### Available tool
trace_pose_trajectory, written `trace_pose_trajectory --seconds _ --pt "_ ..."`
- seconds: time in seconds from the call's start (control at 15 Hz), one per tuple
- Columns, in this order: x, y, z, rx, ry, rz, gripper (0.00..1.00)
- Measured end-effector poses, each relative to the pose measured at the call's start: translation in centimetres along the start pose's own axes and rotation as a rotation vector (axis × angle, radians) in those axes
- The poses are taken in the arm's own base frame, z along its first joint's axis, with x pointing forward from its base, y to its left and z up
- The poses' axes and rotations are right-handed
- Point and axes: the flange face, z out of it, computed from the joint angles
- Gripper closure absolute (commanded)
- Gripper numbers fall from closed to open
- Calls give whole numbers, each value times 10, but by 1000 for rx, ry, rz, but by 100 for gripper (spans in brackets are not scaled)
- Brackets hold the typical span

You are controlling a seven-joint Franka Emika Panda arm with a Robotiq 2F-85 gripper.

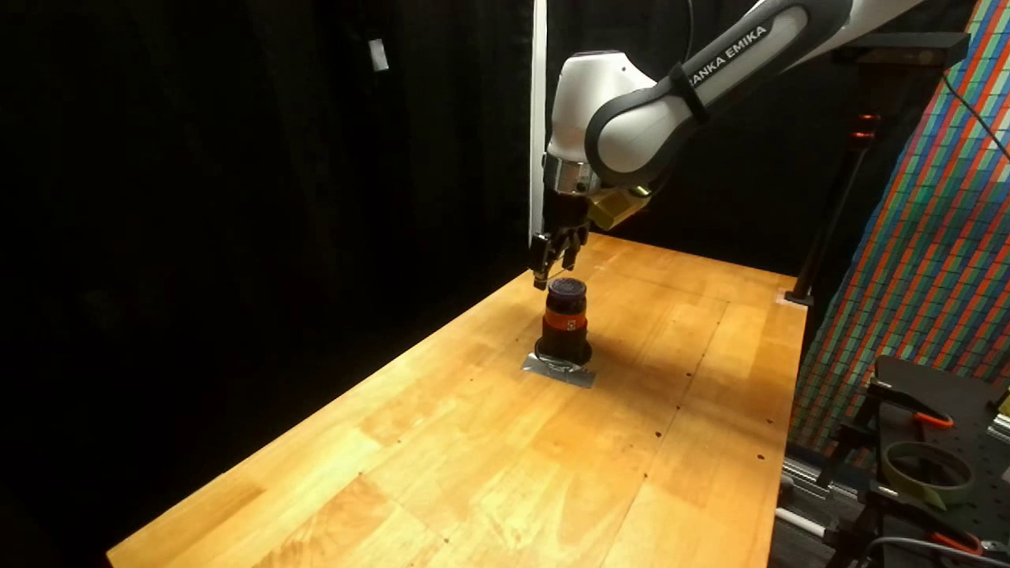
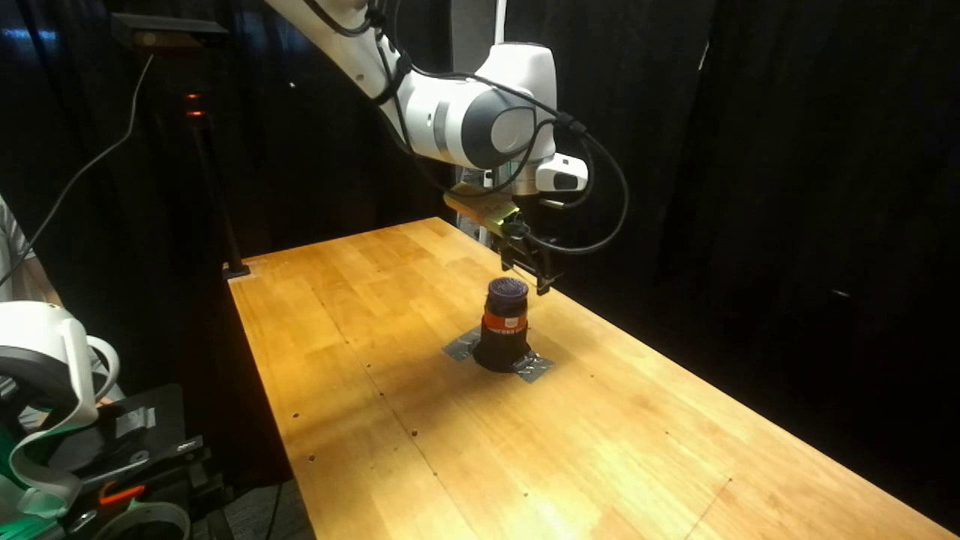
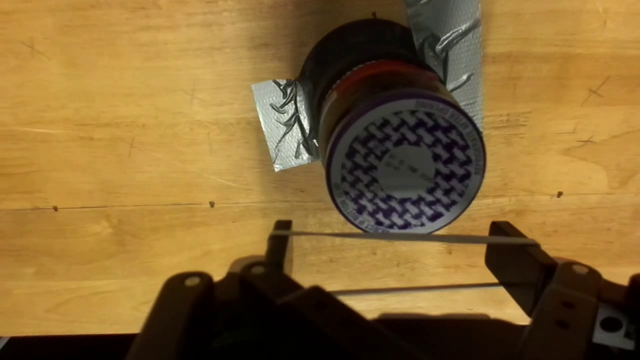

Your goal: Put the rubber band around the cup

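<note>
spanning the spread gripper (image 3: 392, 235), the rubber band (image 3: 450, 239) is loaded; looping it around the purple-lidded jar (image 3: 402, 155) remains.

Robotiq gripper (image 2: 525, 279), fingers apart, near top of cup (image 2: 505, 328).
Upright on wooden table (image 2: 615, 435), orange-labelled, with duct tape (image 2: 537, 368) flanking base.

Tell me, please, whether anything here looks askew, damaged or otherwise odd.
The silver tape looks odd: its wrinkled strips, set at different angles, run from the black base below the cup onto the table, which seems makeshift. Nothing looks spilled or toppled.
</note>
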Motion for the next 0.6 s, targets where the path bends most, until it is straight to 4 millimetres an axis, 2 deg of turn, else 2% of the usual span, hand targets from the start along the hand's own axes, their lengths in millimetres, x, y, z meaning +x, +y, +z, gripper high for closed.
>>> trace_pose_trajectory --seconds 0.4,0.6 --pt "3 2 36 -11 -33 1 0" --pt "-1 2 47 -13 -54 1 0"
